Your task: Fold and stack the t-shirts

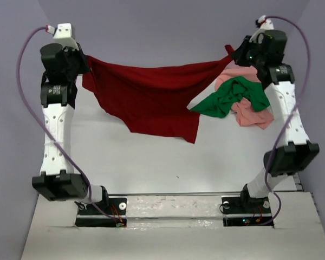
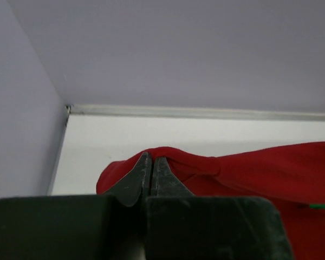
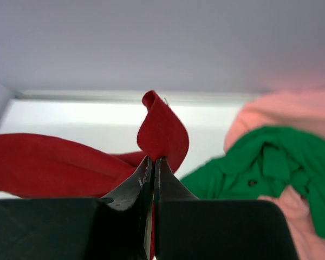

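The dark red t-shirt (image 1: 151, 97) hangs stretched between my two grippers above the table's far half. My left gripper (image 1: 82, 64) is shut on its left corner; the pinch shows in the left wrist view (image 2: 153, 158) with red cloth (image 2: 249, 170) bunched around the tips. My right gripper (image 1: 237, 54) is shut on its right corner; in the right wrist view (image 3: 153, 160) a red flap (image 3: 162, 130) sticks up past the tips. The bright green t-shirt (image 1: 233, 97) lies crumpled on the pale salmon pink t-shirt (image 1: 254, 115) at the far right, under my right arm.
Grey walls close in the table at the back and both sides (image 1: 168, 27). The white tabletop (image 1: 168, 162) lies below the hanging shirt. The arm bases and a metal rail (image 1: 173, 203) sit at the near edge.
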